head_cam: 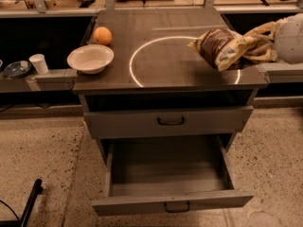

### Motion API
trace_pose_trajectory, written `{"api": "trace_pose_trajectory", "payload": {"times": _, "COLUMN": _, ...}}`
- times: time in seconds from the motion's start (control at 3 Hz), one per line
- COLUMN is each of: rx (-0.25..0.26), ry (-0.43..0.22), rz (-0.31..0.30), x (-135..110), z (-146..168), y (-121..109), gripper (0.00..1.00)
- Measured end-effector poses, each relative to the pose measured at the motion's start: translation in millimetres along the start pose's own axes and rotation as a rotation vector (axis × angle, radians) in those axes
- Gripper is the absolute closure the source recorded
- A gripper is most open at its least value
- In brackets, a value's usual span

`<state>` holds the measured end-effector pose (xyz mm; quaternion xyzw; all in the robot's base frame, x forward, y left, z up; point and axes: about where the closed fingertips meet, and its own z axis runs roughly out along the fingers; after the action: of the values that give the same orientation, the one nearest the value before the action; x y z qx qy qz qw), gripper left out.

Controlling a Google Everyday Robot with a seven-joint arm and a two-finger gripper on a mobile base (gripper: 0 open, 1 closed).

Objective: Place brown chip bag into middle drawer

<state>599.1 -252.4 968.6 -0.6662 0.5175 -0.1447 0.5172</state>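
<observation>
The brown chip bag (221,47), dark brown with pale yellow ends, hangs tilted just above the right side of the grey countertop (156,74). My gripper (266,43) comes in from the right edge on a white arm and is shut on the bag's crumpled yellow end, which hides most of it. The middle drawer (165,174) stands pulled open below the counter. Its long tray is bare and its narrow front panel carries a small black loop handle (176,206). The bag is well above and behind the open drawer.
The taller-fronted upper drawer (170,121) is closed. A white bowl (90,58) and an orange (102,35) sit at the counter's left. A white cup (39,63) and a dark dish (16,68) stand on the left shelf. A black bar (31,202) lies on the floor at left.
</observation>
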Motion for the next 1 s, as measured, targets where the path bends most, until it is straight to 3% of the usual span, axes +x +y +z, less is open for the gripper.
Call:
{"api": "trace_pose_trajectory", "payload": {"times": 0.33, "rx": 0.062, "ry": -0.082, "rz": -0.026, "x": -29, "z": -25, "y": -9, "gripper": 1.0}}
{"api": "trace_pose_trajectory", "payload": {"times": 0.67, "rx": 0.055, "ry": -0.214, "rz": -0.124, "x": -54, "z": -17, "y": 0, "gripper": 1.0}}
{"api": "trace_pose_trajectory", "payload": {"times": 1.0, "rx": 0.083, "ry": -0.636, "rz": -0.278, "x": -123, "z": 3, "y": 19, "gripper": 1.0}}
